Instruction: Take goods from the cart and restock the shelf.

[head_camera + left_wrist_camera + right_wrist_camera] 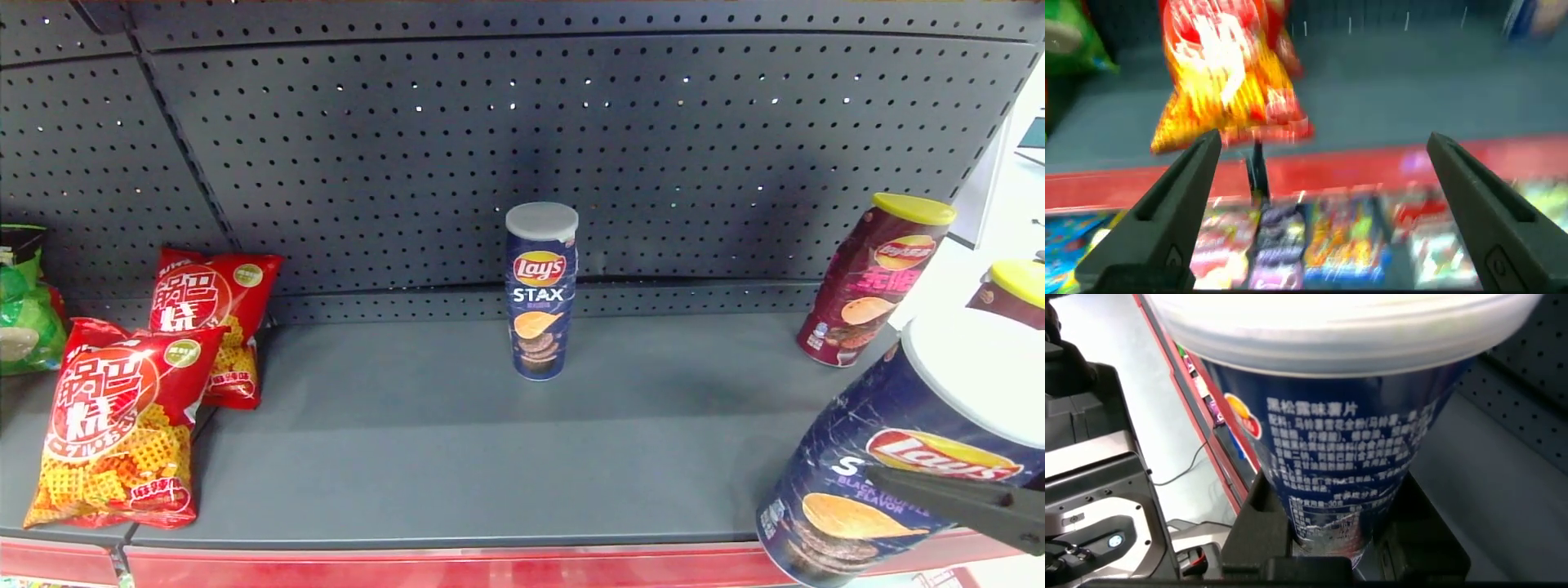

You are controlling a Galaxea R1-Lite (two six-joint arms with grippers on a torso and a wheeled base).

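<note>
My right gripper [971, 490] is shut on a dark blue chip can [890, 457] with a white lid, held tilted just off the grey shelf's [457, 441] front right corner. From the right wrist the can [1339, 449] rises between the fingers [1261, 518]. Another dark blue chip can [540, 291] stands upright at the shelf's middle, near the back. My left gripper [1323, 212] is open with nothing in it, in front of the shelf's red front edge [1372, 167], below a red snack bag [1229, 77].
Two red snack bags [122, 425] lean at the shelf's left, with a green bag [24, 310] beyond them. A maroon can with a yellow lid [873, 282] stands at the right, another [1012, 294] to its right. A pegboard wall [522, 147] backs the shelf. Lower shelves hold colourful packets [1315, 237].
</note>
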